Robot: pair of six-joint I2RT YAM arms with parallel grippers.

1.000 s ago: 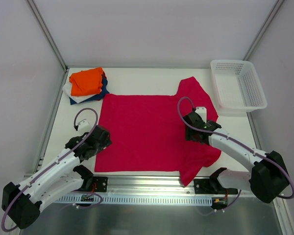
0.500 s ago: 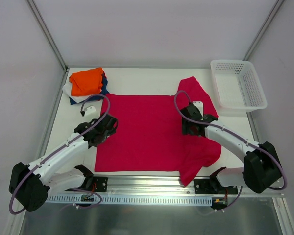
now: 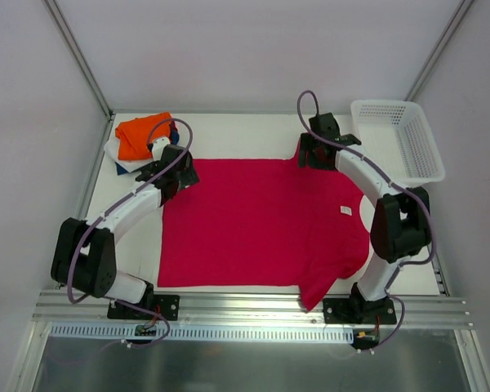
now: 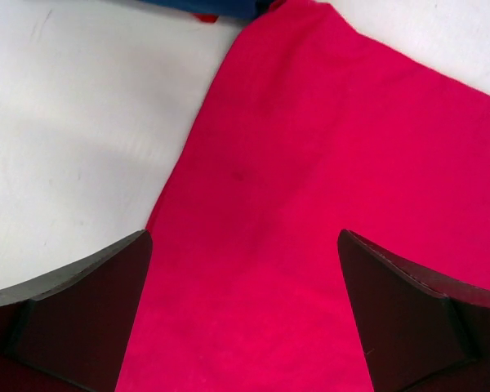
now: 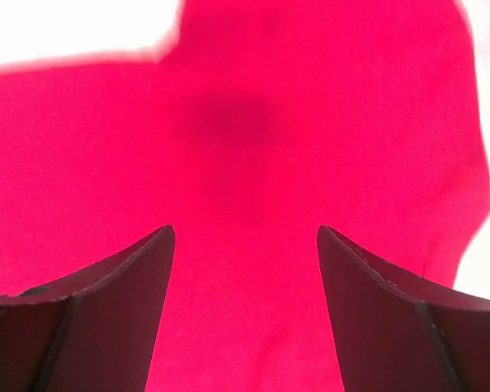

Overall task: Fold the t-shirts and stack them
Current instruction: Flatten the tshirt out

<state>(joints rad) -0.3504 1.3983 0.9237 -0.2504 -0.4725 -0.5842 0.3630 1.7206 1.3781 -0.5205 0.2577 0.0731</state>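
Note:
A crimson-red t-shirt lies spread flat on the white table, its small white neck label on the right side. My left gripper is open and empty over the shirt's far left corner. In the left wrist view red cloth lies between the fingers. My right gripper is open and empty over the far right sleeve. The right wrist view shows red cloth below it. A stack of folded tees, orange on navy and white, sits at the far left.
A white plastic mesh basket stands at the far right corner. The stack's navy edge lies just past the shirt's corner. Bare white table runs left of the shirt. Booth walls close in the table.
Both arms have reached from the shirt's middle to its far edge, the left to the far left corner, the right to the far right sleeve. The neck label is now uncovered.

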